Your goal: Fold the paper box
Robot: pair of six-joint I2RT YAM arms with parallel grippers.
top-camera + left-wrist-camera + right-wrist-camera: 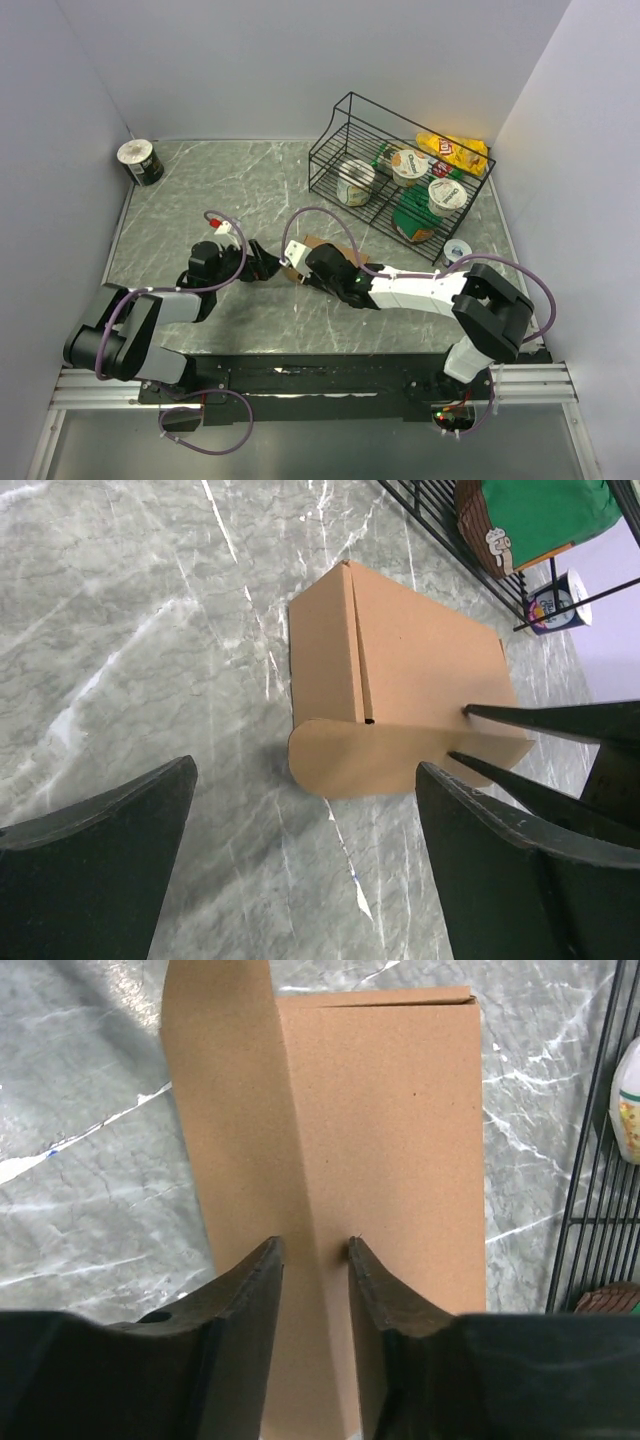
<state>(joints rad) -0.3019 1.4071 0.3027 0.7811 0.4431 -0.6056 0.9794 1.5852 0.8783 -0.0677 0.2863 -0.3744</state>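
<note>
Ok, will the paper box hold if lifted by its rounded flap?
Probably light: the paper box looks like thin plain cardboard. The rounded flap by the right hand seems untucked, so it would likely bend or hinge open rather than carry the box. Pushed, the low box should slide on the smooth table, not tip.

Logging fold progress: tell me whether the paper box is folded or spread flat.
Folded: the paper box stands box-shaped, walls up, one rounded flap sticking out.

Left hand (305, 770) gapes wide; right hand (315, 1245) shows only a slim gap.
</note>
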